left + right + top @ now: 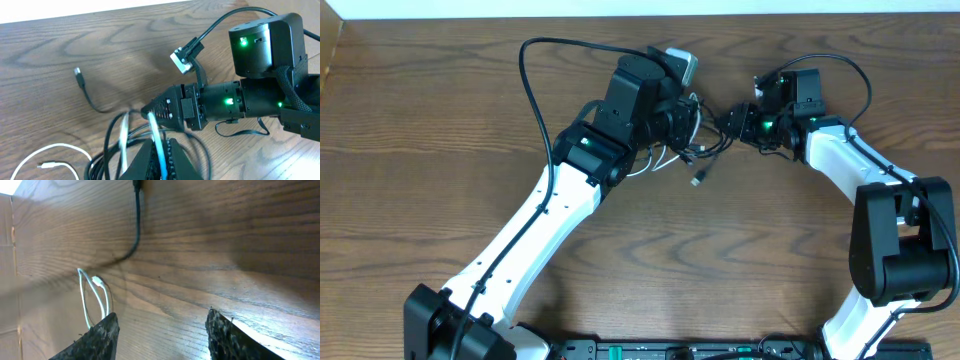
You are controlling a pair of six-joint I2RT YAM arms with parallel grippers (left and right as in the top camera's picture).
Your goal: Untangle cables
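Observation:
The cables lie tangled between my two grippers. A white cable (155, 131) rises from the heap and runs between my left gripper's (161, 152) fingers, which are shut on it. Its other end loops on the table (50, 147). The black cable (107, 145) coils beside it, and one plug end (77, 73) lies free on the wood. From overhead the tangle (688, 148) sits under the left gripper (688, 122). My right gripper (162, 330) stands open with nothing between its fingers, just right of the tangle (733, 122). The white loop (93, 296) and black cable (136, 227) show beyond it.
The wooden table (440, 120) surrounds the cables. A thick black arm wire (535, 80) arcs over the left arm, and another (850, 70) over the right arm. The table's far edge (470, 18) runs along the top.

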